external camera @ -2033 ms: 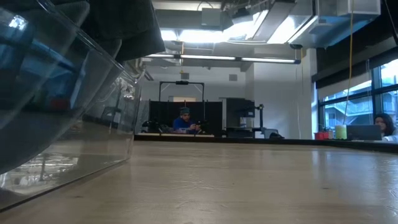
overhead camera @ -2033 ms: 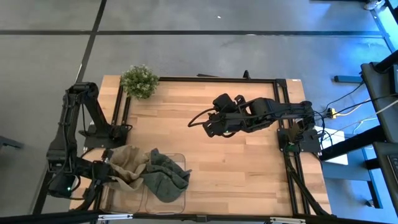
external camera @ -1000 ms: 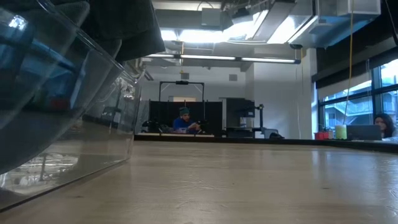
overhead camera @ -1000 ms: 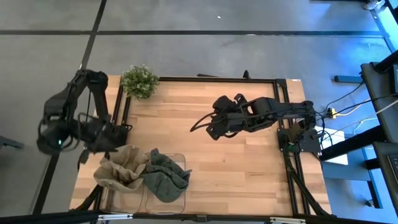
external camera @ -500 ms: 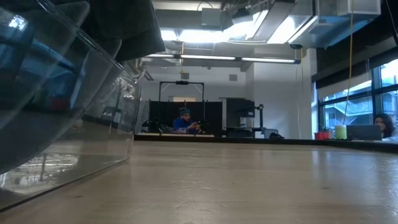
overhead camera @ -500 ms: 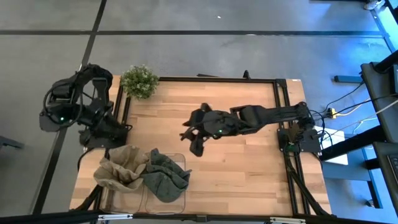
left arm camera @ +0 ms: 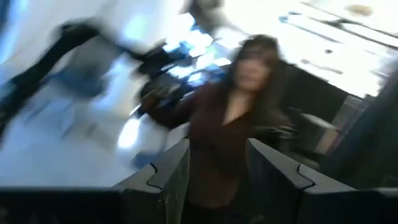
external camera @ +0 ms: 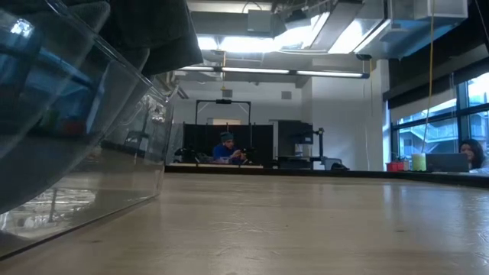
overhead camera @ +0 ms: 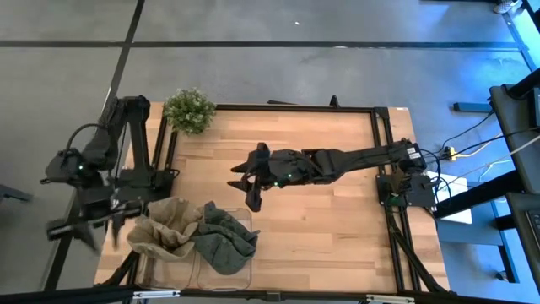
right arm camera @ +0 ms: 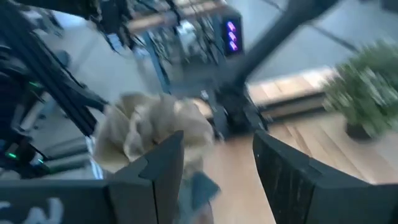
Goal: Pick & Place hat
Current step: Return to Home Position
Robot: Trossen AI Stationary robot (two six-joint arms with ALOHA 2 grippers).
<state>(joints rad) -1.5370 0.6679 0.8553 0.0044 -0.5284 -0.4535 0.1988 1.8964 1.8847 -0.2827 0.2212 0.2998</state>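
At table's (overhead camera: 337, 219) left edge, left gripper (overhead camera: 91, 228) (blurred, jaws apart)

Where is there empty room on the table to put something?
The table's widest bare patch lies between the bins and the right rail, beside the right gripper. A thinner strip runs from the plant behind that arm. The caps' corner is crowded; the left gripper hangs beside it.

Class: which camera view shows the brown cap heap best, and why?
The high view: the brown cap heap shows whole from above, beside the dark cap. The right wrist view catches it, but blurred. The low view shows only a transparent bin wall; the left wrist view shows none of it.
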